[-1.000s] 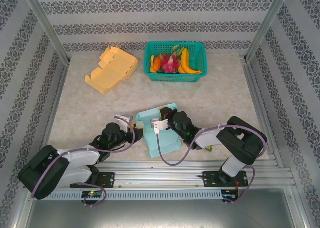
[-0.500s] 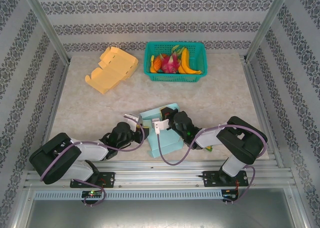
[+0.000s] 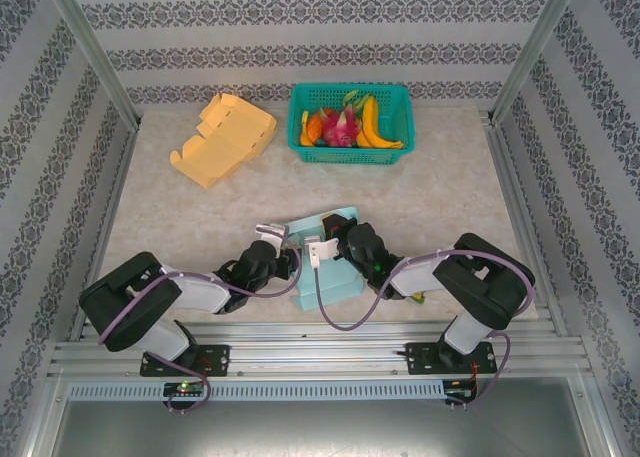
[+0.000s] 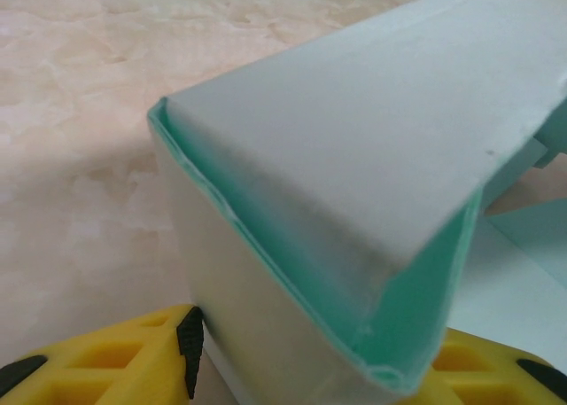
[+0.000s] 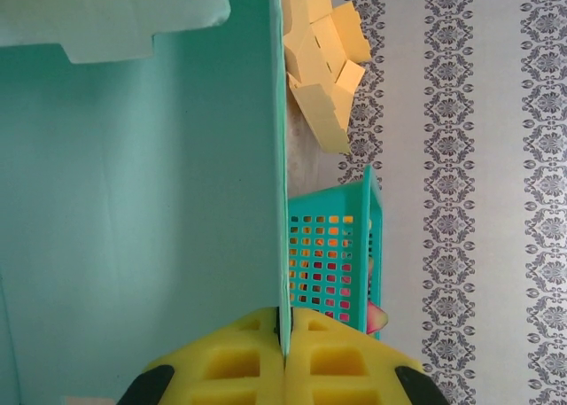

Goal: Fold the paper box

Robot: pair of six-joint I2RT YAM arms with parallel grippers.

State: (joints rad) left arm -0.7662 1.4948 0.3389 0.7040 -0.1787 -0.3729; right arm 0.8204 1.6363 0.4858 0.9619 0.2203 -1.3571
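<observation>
Top view: bright, even, diffuse light from overhead; soft, short shadows under arms (image 3: 190, 292) & box (image 3: 340, 287). No glare on table (image 3: 450, 187). Sharp all over; posts (image 3: 90, 52) lean w/ slight wide-angle bend at edges. Left wrist: dimmer, warmer; box v. close & soft, table behind blurred, grey shadow to box's left. Right wrist: well lit, box sharp-ish, wallpaper (image 5: 461, 157) crisp, yellow pads (image 5: 230, 361) at bottom out of focus.

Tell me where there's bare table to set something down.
Free: the stretch between the green basket and the right arm; also between the yellow box and the left arm. Crowded: near centre, where both arms meet the teal paper box.
</observation>
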